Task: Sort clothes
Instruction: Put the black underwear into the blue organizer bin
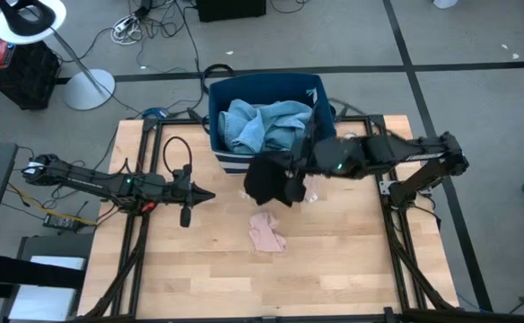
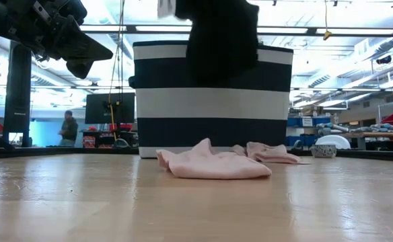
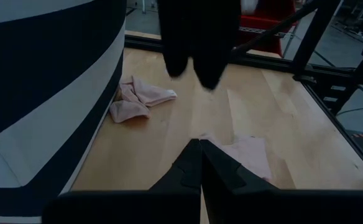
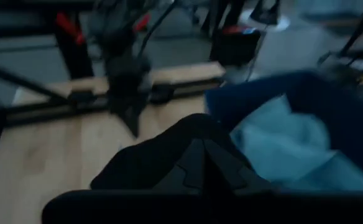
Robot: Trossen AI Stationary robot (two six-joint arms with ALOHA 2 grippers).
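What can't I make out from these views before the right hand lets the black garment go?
- Striped navy fabric bin: in the high view the light blue denim clothes and the right arm cover whatever lies deeper.
- Right hand: the wrist view is blurred; its grip point is lost in the black garment.
- Second pink cloth: low view, partly behind the nearer pink cloth.

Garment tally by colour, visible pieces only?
Black: 1, black garment hanging from the right gripper
Pink: 2, pink garment mid-table, second pink garment beside the striped bin
Light blue: cannot separate, light blue pile counted as 1
Total: 4
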